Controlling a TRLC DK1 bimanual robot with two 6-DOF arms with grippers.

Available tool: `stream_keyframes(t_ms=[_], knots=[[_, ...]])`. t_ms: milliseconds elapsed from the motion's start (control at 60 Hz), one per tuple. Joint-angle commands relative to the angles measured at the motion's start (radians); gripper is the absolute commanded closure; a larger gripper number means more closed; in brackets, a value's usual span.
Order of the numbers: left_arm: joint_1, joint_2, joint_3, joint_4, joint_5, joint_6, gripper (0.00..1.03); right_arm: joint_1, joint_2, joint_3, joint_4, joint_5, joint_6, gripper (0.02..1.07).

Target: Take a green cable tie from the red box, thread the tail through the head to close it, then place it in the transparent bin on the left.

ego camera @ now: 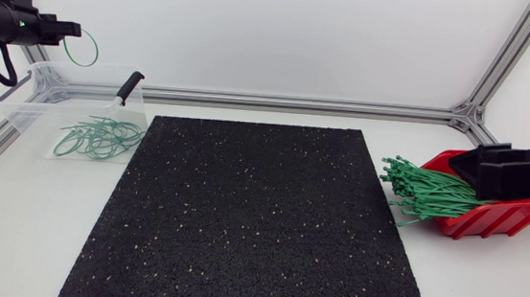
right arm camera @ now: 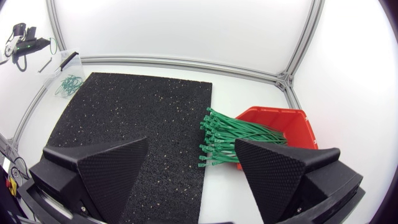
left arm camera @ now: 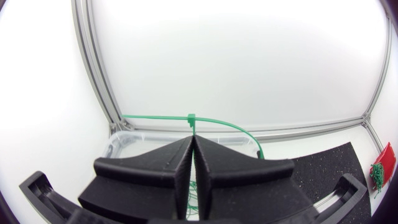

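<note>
Loop of green cable tie [left arm camera: 191, 119] juts from matte left pincer [left arm camera: 193, 139].

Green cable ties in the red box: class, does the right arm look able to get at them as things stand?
Probably yes. The right arm's open black end effector hangs above the green plastic cable ties spilling from the open-topped red plastic box, with nothing between them.
</note>
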Motion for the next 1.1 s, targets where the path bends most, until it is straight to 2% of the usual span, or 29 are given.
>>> stream_keyframes(t_ms=[0,50,150,167,250,333,383,400,483,517,550,567,733,900,1083], knots=[[0.014,0.091,0.118,-0.098,-0.009,-0.018,1.00,-0.004,-0.040,-0.037,-0.027,0.014,-0.015,0.06],[0.014,0.118,0.158,-0.150,-0.017,-0.018,1.00,-0.002,-0.059,-0.048,-0.039,0.014,-0.015,0.06],[0.009,0.193,0.249,-0.259,-0.083,-0.027,1.00,-0.002,-0.086,-0.058,-0.054,0.014,-0.013,0.06],[0.006,0.223,0.283,-0.314,-0.097,-0.027,1.00,-0.002,-0.094,-0.061,-0.060,0.014,-0.015,0.06],[0.000,0.273,0.356,-0.415,-0.100,-0.027,0.97,-0.002,-0.109,-0.066,-0.071,0.014,-0.015,0.06],[-0.005,0.312,0.422,-0.517,-0.101,-0.026,0.72,-0.001,-0.125,-0.075,-0.084,0.014,-0.013,0.06],[-0.005,0.322,0.439,-0.538,-0.101,-0.029,0.69,0.001,-0.134,-0.075,-0.093,0.014,-0.013,0.06],[-0.005,0.322,0.444,-0.543,-0.101,-0.035,0.64,0.001,-0.137,-0.077,-0.094,0.014,-0.013,0.06],[-0.008,0.315,0.444,-0.572,-0.117,-0.044,0.30,0.002,-0.148,-0.074,-0.105,0.014,-0.013,0.06],[-0.011,0.312,0.444,-0.583,-0.126,-0.044,0.21,0.002,-0.149,-0.075,-0.107,0.015,-0.015,0.06],[-0.012,0.305,0.441,-0.586,-0.127,-0.043,0.04,0.002,-0.151,-0.074,-0.110,0.017,-0.015,0.06],[-0.012,0.302,0.439,-0.586,-0.127,-0.043,0.02,0.002,-0.154,-0.075,-0.111,0.017,-0.015,0.06],[-0.019,0.250,0.384,-0.604,-0.127,-0.033,0.03,0.008,-0.180,-0.078,-0.119,0.017,-0.015,0.06],[-0.045,0.121,0.234,-0.599,-0.127,-0.032,0.03,0.007,-0.221,-0.118,-0.090,0.021,-0.019,0.06],[-0.052,-0.035,0.040,-0.484,-0.126,-0.035,0.03,-0.006,-0.301,-0.198,0.007,0.046,-0.033,0.06]])
